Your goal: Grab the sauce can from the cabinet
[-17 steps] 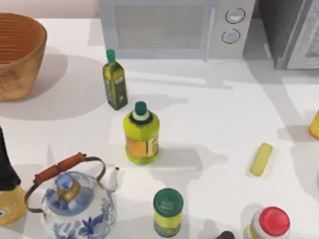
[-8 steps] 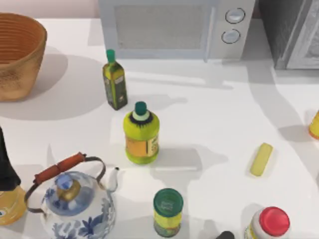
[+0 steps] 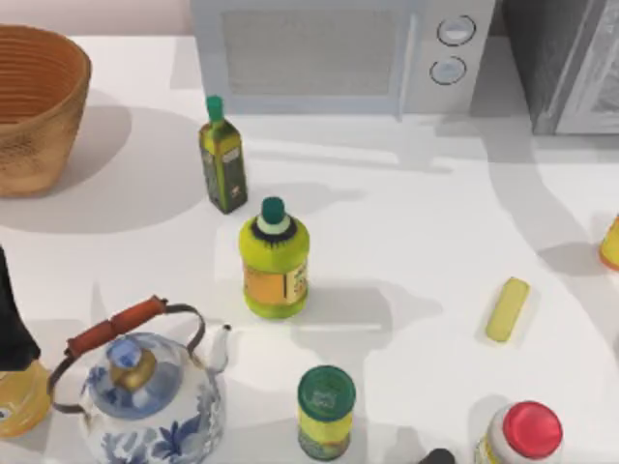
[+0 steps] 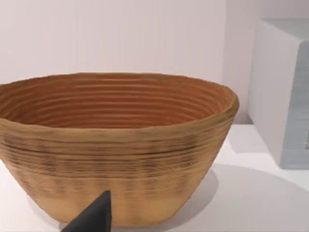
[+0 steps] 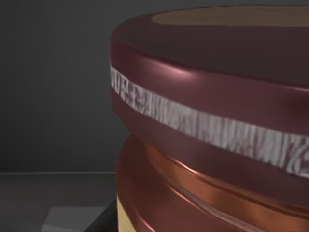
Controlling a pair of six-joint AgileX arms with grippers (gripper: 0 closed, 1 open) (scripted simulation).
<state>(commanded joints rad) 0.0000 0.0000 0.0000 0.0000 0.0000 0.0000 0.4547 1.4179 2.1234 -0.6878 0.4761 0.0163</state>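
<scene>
white table [image 3: 435, 222], pale pink wall [image 4: 120, 34].

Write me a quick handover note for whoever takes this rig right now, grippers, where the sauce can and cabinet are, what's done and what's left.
Left arm: parked facing the woven basket; a dark fingertip shows.
Right arm: wrist camera sits close against the sauce can, with dark grey walls around it.
Cabinet: top view's upper right corner.
Done: right arm looks to have reached the can.
Left: confirm the grip, then draw the can out.
</scene>
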